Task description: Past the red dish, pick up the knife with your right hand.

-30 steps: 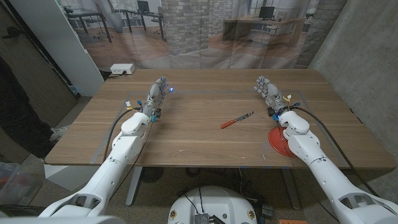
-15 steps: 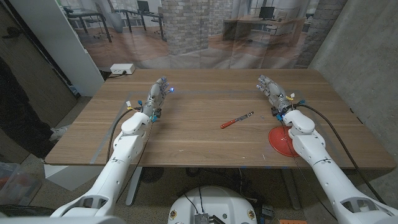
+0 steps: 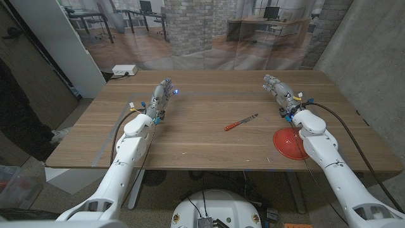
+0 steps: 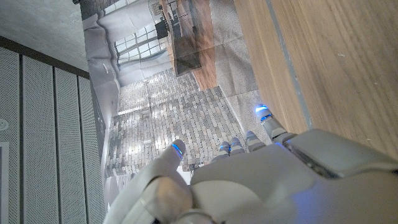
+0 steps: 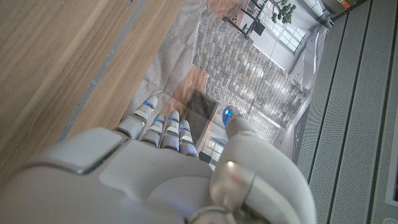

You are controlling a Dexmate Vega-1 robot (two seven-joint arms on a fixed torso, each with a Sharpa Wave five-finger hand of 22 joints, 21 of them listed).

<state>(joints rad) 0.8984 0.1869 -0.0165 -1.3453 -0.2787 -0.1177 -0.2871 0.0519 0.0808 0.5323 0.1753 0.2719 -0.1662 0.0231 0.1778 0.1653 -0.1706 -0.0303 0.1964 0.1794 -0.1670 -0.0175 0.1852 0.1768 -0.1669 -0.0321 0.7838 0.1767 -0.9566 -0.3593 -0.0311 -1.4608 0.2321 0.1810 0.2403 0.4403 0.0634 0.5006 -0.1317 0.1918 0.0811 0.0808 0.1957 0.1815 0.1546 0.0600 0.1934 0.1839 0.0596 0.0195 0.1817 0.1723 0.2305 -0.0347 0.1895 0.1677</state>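
**Red-handled knife lay untouched mid-table, both hands empty**

The slim knife with a red handle and metal blade (image 3: 240, 122) lay on the wooden table (image 3: 202, 145), blade pointing toward the far right. The round red dish (image 3: 290, 144) sat near the table's front right edge, partly under the right forearm. The right hand (image 3: 278, 90) was over the far right of the table, fingers extended and close together, holding nothing, well apart from the knife. The left hand (image 3: 161, 96) was at far left, fingers stretched out, also empty.
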